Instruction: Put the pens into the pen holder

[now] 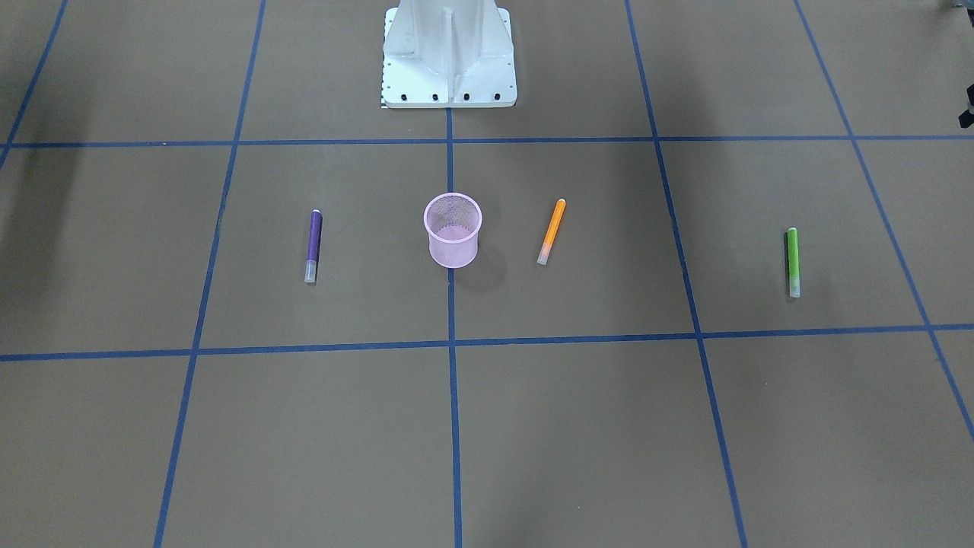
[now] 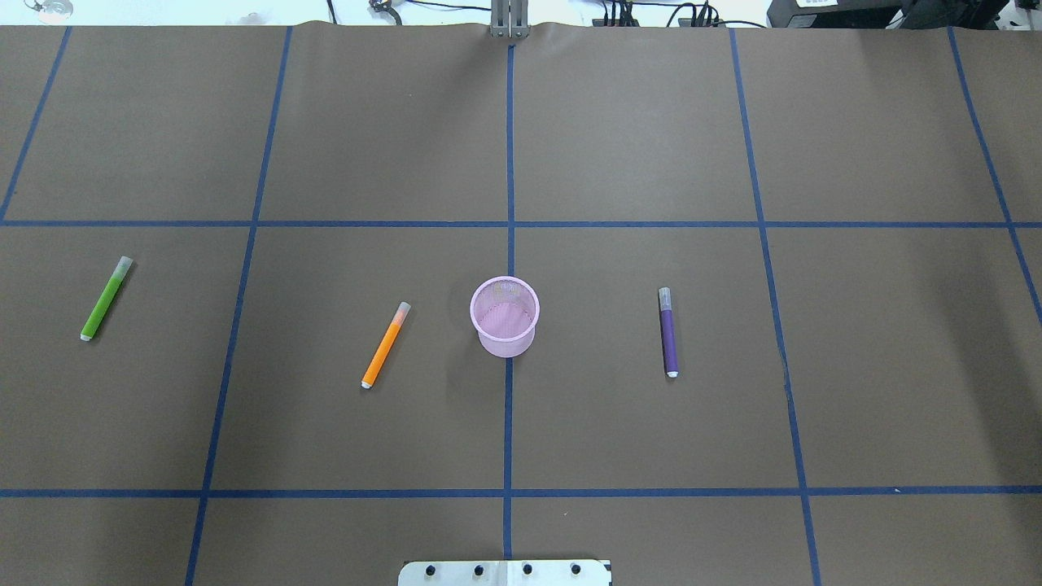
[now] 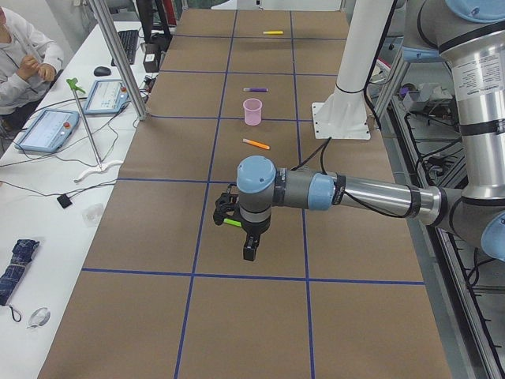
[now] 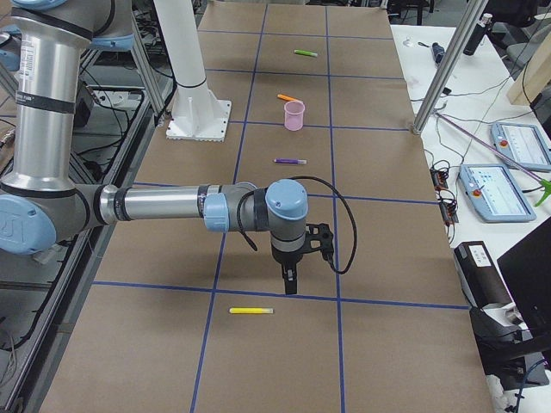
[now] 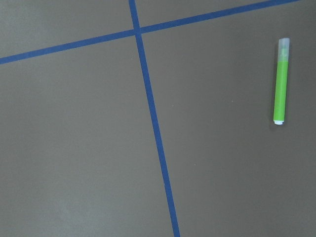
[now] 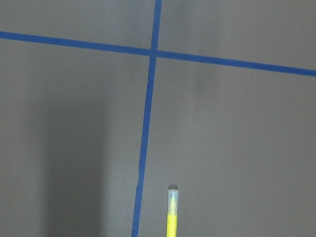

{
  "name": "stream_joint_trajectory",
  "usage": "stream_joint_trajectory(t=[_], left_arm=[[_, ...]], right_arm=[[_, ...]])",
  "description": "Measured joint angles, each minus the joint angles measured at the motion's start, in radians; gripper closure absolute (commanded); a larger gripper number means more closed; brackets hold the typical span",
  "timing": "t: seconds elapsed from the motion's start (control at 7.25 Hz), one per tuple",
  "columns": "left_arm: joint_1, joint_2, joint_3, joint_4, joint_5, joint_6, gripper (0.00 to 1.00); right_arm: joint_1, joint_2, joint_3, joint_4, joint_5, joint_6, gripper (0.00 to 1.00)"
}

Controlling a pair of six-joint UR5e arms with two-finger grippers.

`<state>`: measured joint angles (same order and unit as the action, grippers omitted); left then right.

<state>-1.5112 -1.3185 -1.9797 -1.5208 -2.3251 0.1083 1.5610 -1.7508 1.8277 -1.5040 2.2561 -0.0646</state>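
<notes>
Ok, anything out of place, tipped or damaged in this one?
Nothing damaged or spilled. The pink mesh pen holder stands upright, empty; purple pen, orange pen and green pen lie flat beside it. One oddity: a yellow pen lies far off on the robot's right, outside the overhead view.

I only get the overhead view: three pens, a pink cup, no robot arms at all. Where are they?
Observer: The left end effector hangs above the table's left end, with the green pen in its wrist camera.
Visitor: And the other one?
Observer: The right end effector hangs above the opposite end, near a yellow pen outside your view.
Visitor: Anybody watching?
Observer: A person in white sits at a side desk.
</notes>
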Motion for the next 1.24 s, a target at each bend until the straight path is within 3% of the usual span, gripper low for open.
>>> stream_joint_trajectory(t=[0.41,0.83,1.24], left_arm=[[-0.001,-0.134,0.016,-0.024,0.001,-0.006,0.0],[0.0,-0.233,0.078,-0.083,-0.005,-0.013,0.0],[0.063,-0.236,0.115,-0.201,-0.006,-0.042,0.0]], right_arm=[[-0.001,0.017,-0.013,0.232,0.003,0.01,0.0],[-0.014,0.061,-0.043,0.268,0.02,0.011,0.0],[-0.153,0.119,-0.044,0.271,0.025,0.169,0.0]])
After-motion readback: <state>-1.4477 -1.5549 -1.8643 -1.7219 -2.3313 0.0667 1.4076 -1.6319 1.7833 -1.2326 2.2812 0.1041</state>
